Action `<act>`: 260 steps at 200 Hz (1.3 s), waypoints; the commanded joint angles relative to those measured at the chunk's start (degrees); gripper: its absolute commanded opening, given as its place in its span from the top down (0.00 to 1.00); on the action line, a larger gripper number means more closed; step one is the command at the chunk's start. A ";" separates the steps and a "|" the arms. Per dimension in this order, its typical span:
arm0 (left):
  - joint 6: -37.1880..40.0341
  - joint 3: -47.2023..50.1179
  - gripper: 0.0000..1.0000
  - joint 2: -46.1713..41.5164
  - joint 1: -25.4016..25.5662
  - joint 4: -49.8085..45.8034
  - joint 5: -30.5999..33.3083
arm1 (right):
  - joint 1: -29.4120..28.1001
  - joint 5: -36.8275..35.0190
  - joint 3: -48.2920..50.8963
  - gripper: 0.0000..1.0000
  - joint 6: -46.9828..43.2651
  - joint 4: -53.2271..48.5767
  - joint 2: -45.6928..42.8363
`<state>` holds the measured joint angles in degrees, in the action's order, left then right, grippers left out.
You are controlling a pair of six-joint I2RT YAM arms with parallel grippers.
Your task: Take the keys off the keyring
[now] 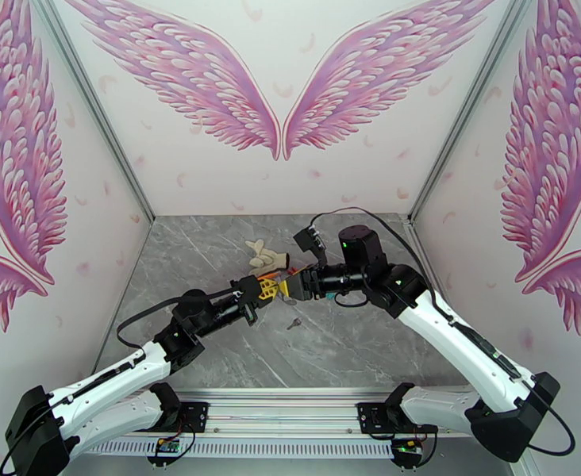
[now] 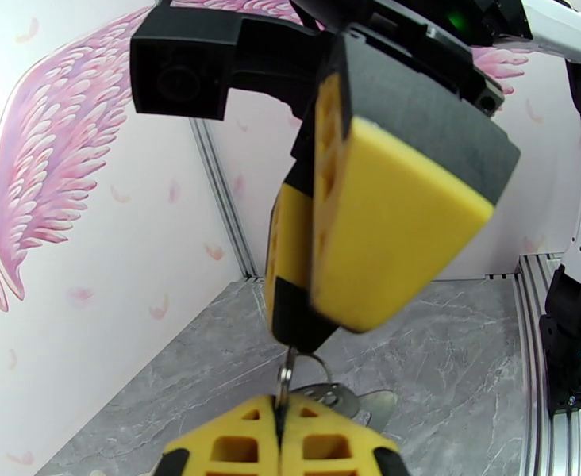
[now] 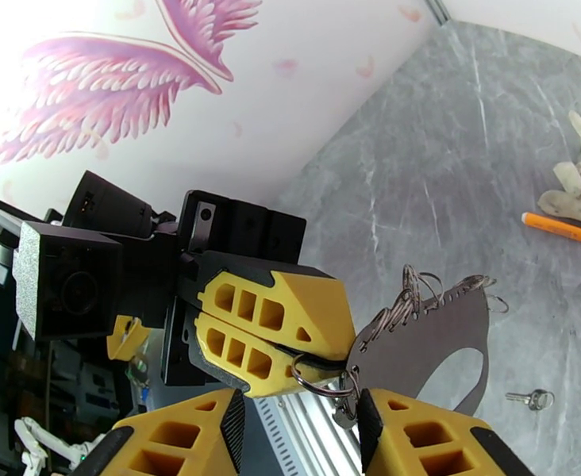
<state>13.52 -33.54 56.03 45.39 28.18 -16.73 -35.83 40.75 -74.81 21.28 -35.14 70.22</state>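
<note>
The keyring [image 3: 417, 343], a dark flat oval loop, hangs in the air above the middle of the table. Several small silver rings [image 3: 405, 299] are threaded along its edge. My left gripper [image 3: 294, 360] is shut on one small ring [image 3: 322, 378] at the loop's end. The right gripper [image 3: 300, 402] meets it tip to tip and is open at the loop's edge, which its finger [image 3: 433, 438] partly hides. In the left wrist view a thin metal strip [image 2: 289, 373] runs from the right gripper [image 2: 302, 339] into my left gripper [image 2: 280, 406]. Seen from above, both grippers [image 1: 273, 289] [image 1: 290, 285] touch mid-table.
One loose key [image 1: 294, 323] lies on the grey table just in front of the grippers. A white glove-like lump [image 1: 265, 253] and an orange pen [image 3: 564, 229] lie behind them. Pink-winged walls close in three sides, and a rail [image 1: 290, 422] runs along the near edge.
</note>
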 commanded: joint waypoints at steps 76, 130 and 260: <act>0.54 -2.66 1.00 -0.49 0.41 2.58 0.85 | 1.12 0.74 2.78 0.61 2.99 2.18 0.17; 0.63 -2.90 1.00 -0.13 0.41 2.20 0.41 | 1.53 2.41 3.63 0.71 5.25 5.26 0.10; 1.12 -2.94 1.00 0.48 0.49 1.78 0.85 | 1.62 0.82 2.97 0.89 4.12 4.43 0.20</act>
<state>13.72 -33.91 56.64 45.45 28.58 -16.23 -34.54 42.19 -70.91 25.69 -31.03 70.54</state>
